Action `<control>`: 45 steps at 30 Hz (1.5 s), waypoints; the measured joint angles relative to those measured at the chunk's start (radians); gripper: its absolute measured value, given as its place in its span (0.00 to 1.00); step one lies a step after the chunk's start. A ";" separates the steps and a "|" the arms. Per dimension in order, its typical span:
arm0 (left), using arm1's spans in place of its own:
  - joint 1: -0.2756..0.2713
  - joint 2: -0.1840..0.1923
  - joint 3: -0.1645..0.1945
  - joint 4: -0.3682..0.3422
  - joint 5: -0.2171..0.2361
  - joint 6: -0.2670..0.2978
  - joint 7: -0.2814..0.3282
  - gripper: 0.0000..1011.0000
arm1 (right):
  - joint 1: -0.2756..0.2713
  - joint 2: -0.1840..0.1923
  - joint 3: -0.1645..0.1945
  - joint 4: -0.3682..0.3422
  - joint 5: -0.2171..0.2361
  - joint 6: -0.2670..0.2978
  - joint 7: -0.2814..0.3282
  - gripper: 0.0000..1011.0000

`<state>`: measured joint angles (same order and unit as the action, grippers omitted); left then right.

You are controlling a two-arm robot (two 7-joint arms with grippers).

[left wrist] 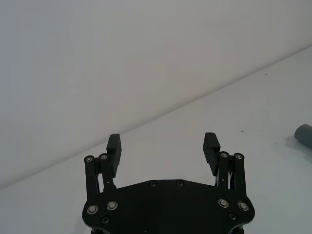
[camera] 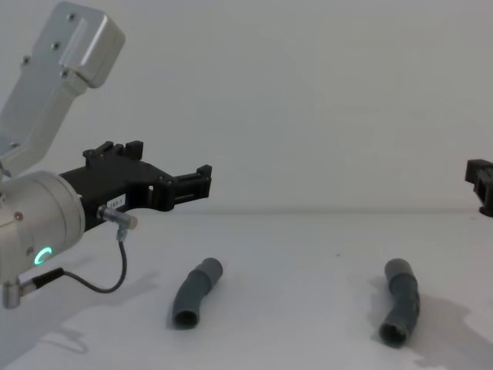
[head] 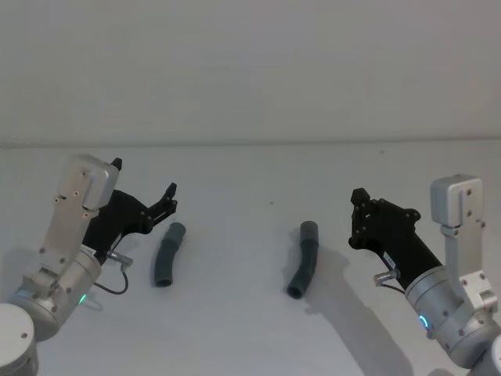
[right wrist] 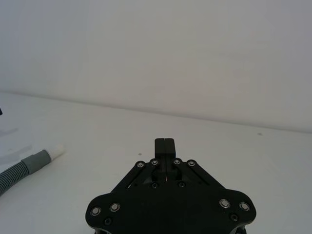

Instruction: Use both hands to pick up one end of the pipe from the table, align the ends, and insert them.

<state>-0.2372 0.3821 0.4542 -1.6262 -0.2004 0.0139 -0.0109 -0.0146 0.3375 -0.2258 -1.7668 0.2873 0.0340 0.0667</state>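
Observation:
Two dark grey pipe pieces lie apart on the white table [head: 235, 313]. The left piece [head: 167, 254] [camera: 196, 294] lies just right of my left gripper [head: 145, 178] [left wrist: 162, 144], which hovers open and holds nothing. One grey end [left wrist: 304, 134] peeks in at the edge of the left wrist view. The right piece [head: 304, 260] [camera: 400, 311] shows a hollow socket [camera: 393, 333] at its near end. Its far cuff is plain grey. My right gripper [head: 360, 205] [right wrist: 165, 144] is shut and empty, to the right of that piece and apart from it.
A plain white wall [head: 250, 70] rises behind the table's far edge. Bare table surface lies between the two pipe pieces and in front of them. The right gripper's tip [camera: 481, 185] shows at the chest view's right edge.

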 joint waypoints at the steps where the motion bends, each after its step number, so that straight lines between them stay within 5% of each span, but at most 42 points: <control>1: 0.000 0.000 0.000 0.000 0.000 0.000 0.000 0.99 | 0.000 0.000 0.000 0.000 0.000 0.000 0.000 0.00; 45: -0.011 -0.008 0.001 0.013 -0.008 0.013 -0.016 0.99 | 0.000 0.000 0.000 0.000 0.000 0.000 0.000 0.00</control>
<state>-0.2478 0.3737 0.4549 -1.6131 -0.2088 0.0273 -0.0269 -0.0147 0.3374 -0.2258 -1.7667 0.2874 0.0341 0.0668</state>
